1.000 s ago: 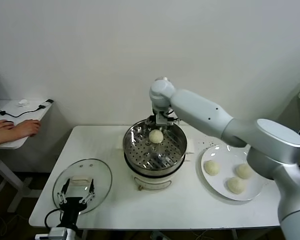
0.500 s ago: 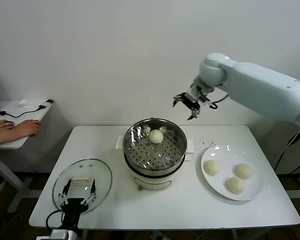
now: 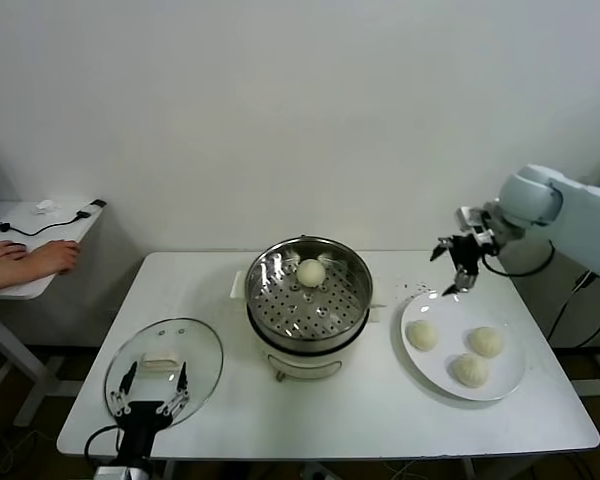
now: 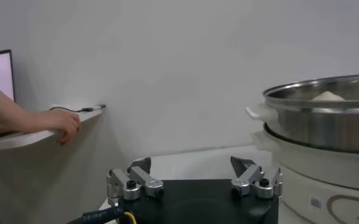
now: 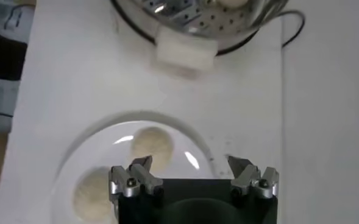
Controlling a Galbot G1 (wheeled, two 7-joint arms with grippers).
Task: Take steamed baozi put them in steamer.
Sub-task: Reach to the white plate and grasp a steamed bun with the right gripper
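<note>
1. Baozi first, from your head view: one steamed bun (image 3: 311, 272) sits on the perforated tray inside the steamer (image 3: 310, 345), toward its far side. Three more buns (image 3: 422, 335) (image 3: 487, 341) (image 3: 470, 370) lie on the white plate (image 3: 420, 362) to the right of the steamer, apart from one another.
2. Same view: your right gripper (image 3: 456, 262) hangs in the air above the far left edge of the plate, jaws spread wide and holding nothing. Your left gripper (image 3: 147, 395) hangs in the air at the near left corner of the table (image 3: 380, 425), over the near edge of the glass lid (image 3: 195, 345), jaws likewise apart and empty.
3. Same view: a person's hand (image 3: 30, 258) rests on a side desk (image 3: 15, 285) at far left, with a cable (image 3: 55, 222) behind it.
4. Left wrist view: you see the left gripper's two fingertips (image 4: 135, 182) standing well apart with nothing between them. The steamer (image 4: 325, 131) rises just beside them, and the top of the bun (image 4: 328, 96) peeks above its rim. The person's hand (image 4: 62, 123) lies on the desk in the background.
5. Right wrist view: the right gripper's fingertips (image 5: 133, 177) are spread open directly above the plate (image 5: 94, 143), empty. Two buns (image 5: 152, 145) (image 5: 94, 193) show on the plate beneath; the third is hidden by the gripper body. The steamer's rim (image 5: 185, 21) and its white side handle (image 5: 185, 53) lie beyond the plate.
</note>
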